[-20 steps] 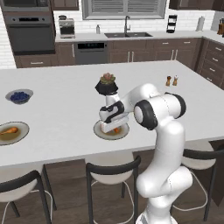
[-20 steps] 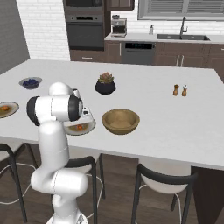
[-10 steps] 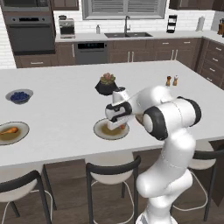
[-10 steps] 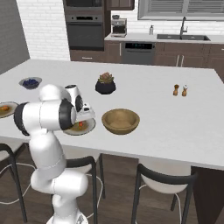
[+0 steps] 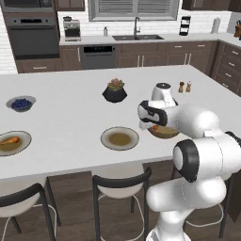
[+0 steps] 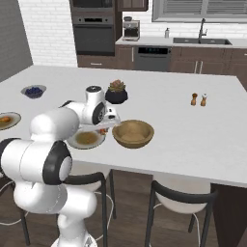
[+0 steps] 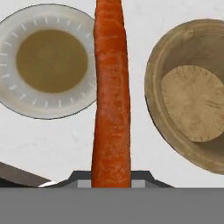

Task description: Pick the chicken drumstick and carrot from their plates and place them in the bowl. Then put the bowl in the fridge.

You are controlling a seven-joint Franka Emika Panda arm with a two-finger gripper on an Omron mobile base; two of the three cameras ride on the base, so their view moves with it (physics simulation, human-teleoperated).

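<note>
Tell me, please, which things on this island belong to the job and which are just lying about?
Part of the job:
- carrot held in the gripper
- wooden bowl
- empty plate
- drumstick on the other plate

Lying about:
- blueberry bowl
- plant pot
- two shakers

Two plates (image 5: 120, 138) (image 5: 14, 142), one bowl (image 6: 133, 133), one carrot (image 7: 111, 96)
</note>
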